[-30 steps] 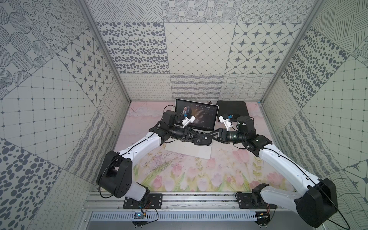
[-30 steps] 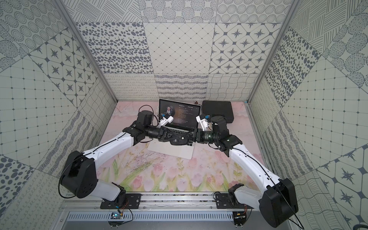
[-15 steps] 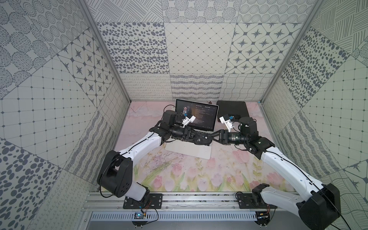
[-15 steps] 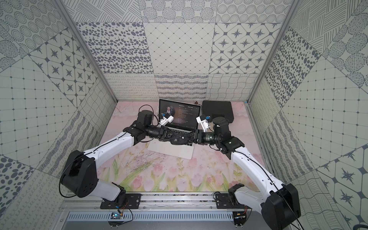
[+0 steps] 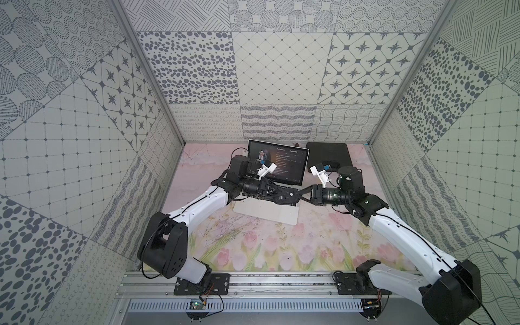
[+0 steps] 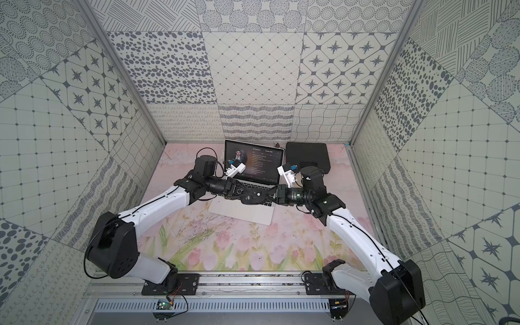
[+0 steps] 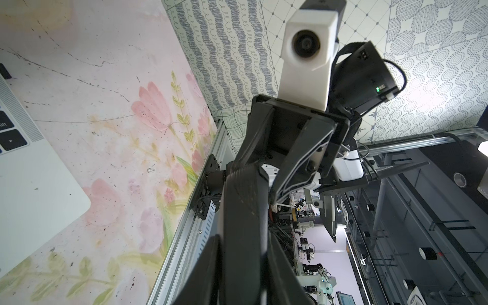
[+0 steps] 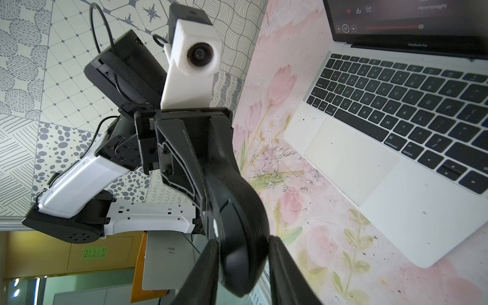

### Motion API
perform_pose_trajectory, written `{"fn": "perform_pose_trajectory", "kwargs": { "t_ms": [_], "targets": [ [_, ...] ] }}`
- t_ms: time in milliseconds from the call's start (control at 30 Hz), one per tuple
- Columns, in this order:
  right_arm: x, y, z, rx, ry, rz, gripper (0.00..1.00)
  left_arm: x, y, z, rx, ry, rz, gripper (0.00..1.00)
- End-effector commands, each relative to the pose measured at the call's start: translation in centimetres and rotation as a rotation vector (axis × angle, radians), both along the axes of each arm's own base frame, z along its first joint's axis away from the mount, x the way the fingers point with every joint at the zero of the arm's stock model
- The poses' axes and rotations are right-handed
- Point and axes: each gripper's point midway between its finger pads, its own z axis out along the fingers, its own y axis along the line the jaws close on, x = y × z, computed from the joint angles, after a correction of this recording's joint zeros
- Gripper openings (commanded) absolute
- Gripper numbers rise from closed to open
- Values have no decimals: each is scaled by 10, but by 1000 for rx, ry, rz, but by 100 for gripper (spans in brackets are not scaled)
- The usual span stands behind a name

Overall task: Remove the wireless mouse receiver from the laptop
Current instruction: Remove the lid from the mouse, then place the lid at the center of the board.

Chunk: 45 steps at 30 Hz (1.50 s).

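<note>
Receiver (image 7: pixel 4 71) untouched in laptop (image 8: pixel 396 211); mouse (image 8: pixel 243 237) pinched by L fingers (image 8: pixel 182 161) & R fingers (image 7: pixel 303 158), could be dropped onto keys (image 8: pixel 396 105) w/ mistimed release.

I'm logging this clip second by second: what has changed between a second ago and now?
The right claw crept slightly away from the left claw and closed its jaws around the black mouse. Both claws now appear to grip it above the laptop. Unchanged: the left claw's hold on the mouse, the open laptop with its screen lit, and the black case behind it.
</note>
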Motion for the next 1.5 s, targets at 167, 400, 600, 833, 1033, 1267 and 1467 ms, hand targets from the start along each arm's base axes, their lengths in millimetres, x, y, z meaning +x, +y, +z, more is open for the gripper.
{"fn": "perform_pose_trajectory", "kwargs": {
  "t_ms": [167, 400, 600, 833, 1033, 1267, 1467],
  "targets": [
    [2, 0, 5, 1, -35, 4, 25, -6, 0, 6, -17, -30, -44, 0],
    [1, -2, 2, -13, -37, -4, 18, -3, -1, 1, 2, -23, -37, 0],
    [1, -3, 1, -9, -46, -13, 14, 0, 2, -3, 5, -3, -31, 0],
    [2, -2, 6, 28, -67, -24, 7, 14, 6, -25, 43, 61, 5, 0],
    [3, -2, -1, 32, -57, -32, 0, 35, 9, -52, 78, 134, 42, 0],
    [8, -6, -7, -18, -64, -56, 0, 60, 19, -79, 156, 199, 140, 0],
    [17, -34, -31, -287, -79, -141, 0, 64, 48, -102, 345, 197, 264, 0]
  ]
}}
